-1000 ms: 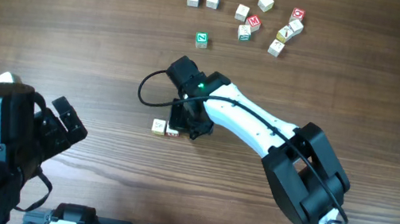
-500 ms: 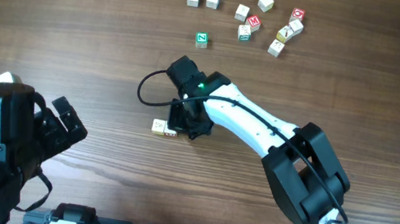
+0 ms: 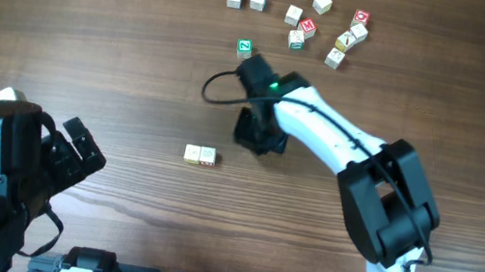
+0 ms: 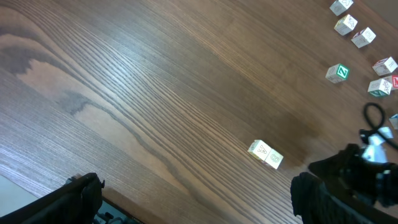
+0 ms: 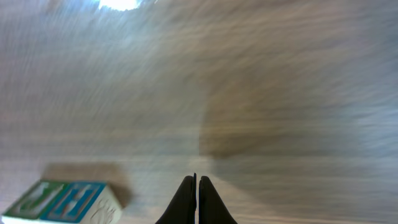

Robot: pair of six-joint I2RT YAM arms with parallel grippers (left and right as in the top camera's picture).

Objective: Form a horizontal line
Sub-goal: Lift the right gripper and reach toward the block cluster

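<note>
Right hand (image 5: 197,182) backed off two-cube line (image 3: 199,155), closed, empty.

Two tiny pale wooden cubes (image 3: 200,155) sit side by side, touching, in a short level row. Their cream top faces carry faint printed marks, too small to read. A red-faced cube (image 3: 308,26) with a white letter lies well apart, among the far loose cubes (image 3: 293,14).

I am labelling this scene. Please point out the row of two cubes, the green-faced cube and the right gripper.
row of two cubes (image 3: 199,155): overhead view, middle, where the cubes meet.
green-faced cube (image 3: 245,49): overhead view, green top face.
right gripper (image 5: 196,179): right wrist view, between its shut fingertips.
</note>
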